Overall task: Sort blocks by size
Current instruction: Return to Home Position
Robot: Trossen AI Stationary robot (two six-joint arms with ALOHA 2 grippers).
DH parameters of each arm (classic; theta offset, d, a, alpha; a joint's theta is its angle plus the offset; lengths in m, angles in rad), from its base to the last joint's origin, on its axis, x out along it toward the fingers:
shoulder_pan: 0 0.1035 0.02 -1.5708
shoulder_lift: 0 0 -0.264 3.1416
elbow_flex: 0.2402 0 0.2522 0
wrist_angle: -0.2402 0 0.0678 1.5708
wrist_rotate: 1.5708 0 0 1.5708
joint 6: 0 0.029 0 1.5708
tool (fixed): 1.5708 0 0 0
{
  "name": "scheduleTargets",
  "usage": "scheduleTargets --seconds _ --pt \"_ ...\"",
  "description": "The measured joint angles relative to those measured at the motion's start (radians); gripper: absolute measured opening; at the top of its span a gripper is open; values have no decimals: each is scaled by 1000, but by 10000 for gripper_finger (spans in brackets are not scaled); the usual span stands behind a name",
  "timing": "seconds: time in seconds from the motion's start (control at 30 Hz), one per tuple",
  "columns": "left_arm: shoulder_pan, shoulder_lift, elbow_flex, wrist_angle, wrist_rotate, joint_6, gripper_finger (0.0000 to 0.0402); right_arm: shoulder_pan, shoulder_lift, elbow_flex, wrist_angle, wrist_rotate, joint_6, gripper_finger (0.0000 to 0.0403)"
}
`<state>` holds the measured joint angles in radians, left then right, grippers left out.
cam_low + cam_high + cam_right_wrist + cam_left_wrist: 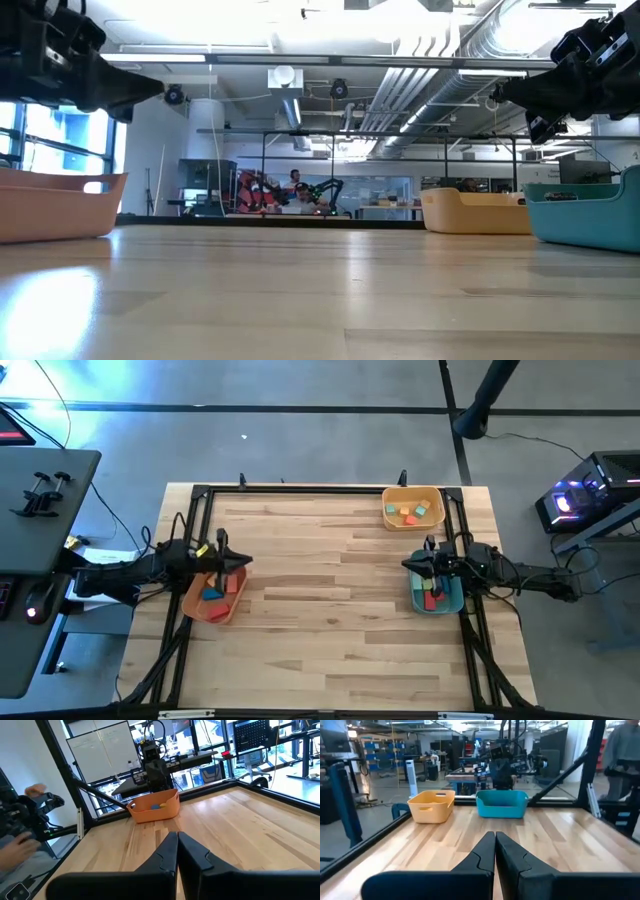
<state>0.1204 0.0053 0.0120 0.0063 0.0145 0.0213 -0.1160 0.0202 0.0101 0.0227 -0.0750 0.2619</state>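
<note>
— Blocks (212,595) are found lying inside three bins on the wooden table (330,610). Nearest, on the left side, a blue one and some red ones are lodged in the orange bin (50,205).
— And how is the left gripper (495,836) held?
— It is hung above that orange bin and pointed toward the table's middle. Its fingers are pressed together with nothing between them (the tips are seen meeting in the wrist view).
— What is found on the right side?
— Red ones, among others, are held in the teal bin (585,215). The right gripper (177,836) is raised over it, likewise closed tight and empty, and is pointed across the wood at the left one.
— And farther back?
— Orange ones and teal ones are gathered in the yellow bin (475,212). It is set at the far right corner, well apart from the left gripper. Beyond the table, a person (621,747) in grey can be made out in the room.
</note>
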Motion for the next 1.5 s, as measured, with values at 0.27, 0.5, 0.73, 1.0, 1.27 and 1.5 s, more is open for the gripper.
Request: scheduleTargets --seconds 0.27,0.5,0.73,1.0,1.27,1.5 --pt "-3 14 0 0 -6 38 0 0 0 0 0 0 0 1" --pt "-3 14 0 0 -7 35 0 0 0 0 0 0 0 1" --pt "-3 14 0 0 -7 35 0 0 0 0 0 0 0 1" --pt "-3 14 0 0 -7 35 0 0 0 0 0 0 0 1" --pt "-3 14 0 0 -7 35 0 0 0 0 0 1 0 1" --pt "-3 14 0 0 -7 35 0 0 0 0 0 1 0 1"
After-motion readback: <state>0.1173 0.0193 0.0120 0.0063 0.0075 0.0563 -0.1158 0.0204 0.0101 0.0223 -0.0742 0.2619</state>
